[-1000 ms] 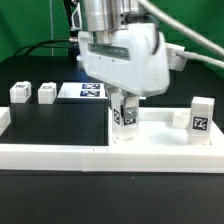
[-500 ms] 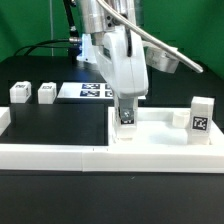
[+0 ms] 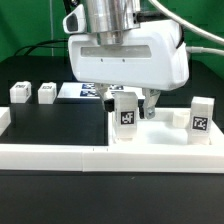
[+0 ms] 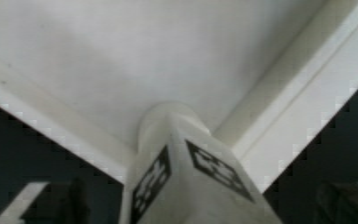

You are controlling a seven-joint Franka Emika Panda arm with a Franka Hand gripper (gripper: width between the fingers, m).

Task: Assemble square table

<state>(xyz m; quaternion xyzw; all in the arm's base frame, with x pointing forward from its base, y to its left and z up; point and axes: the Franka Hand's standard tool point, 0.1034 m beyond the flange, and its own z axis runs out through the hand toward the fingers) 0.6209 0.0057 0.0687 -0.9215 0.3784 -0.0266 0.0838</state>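
My gripper (image 3: pixel 128 106) hangs low over the white square tabletop (image 3: pixel 165 132), straddling one leg block (image 3: pixel 126 116). My jaws are spread wide and hold nothing. In the wrist view the fingers (image 4: pixel 23 202) show only as blurred shapes far out on either side of the leg block (image 4: pixel 179 165), with dark gaps between them and it.

The leg block stands upright on the tabletop's floor (image 4: pixel 140 60), in the corner where two stretches of raised rim meet — the near corner on the exterior view's left. Its black-and-white tag faces the exterior camera, and the wrist view shows tags on two of its sides. I cannot tell whether it is fixed to the floor or merely resting on it.

A second leg block (image 3: pixel 201 117) stands upright at the tabletop's far end, on the exterior view's right, with its tag facing the camera — well apart from me.

Two more legs lie off the tabletop on the black table (image 3: pixel 55 125), toward the exterior view's left: the outer leg (image 3: pixel 19 92) and the inner leg (image 3: pixel 46 92), close beside each other. Just to the right of them lies the marker board (image 3: pixel 80 91), partly hidden behind my body. The long low border wall (image 3: pixel 60 156) runs along the front, with the tabletop up against it.
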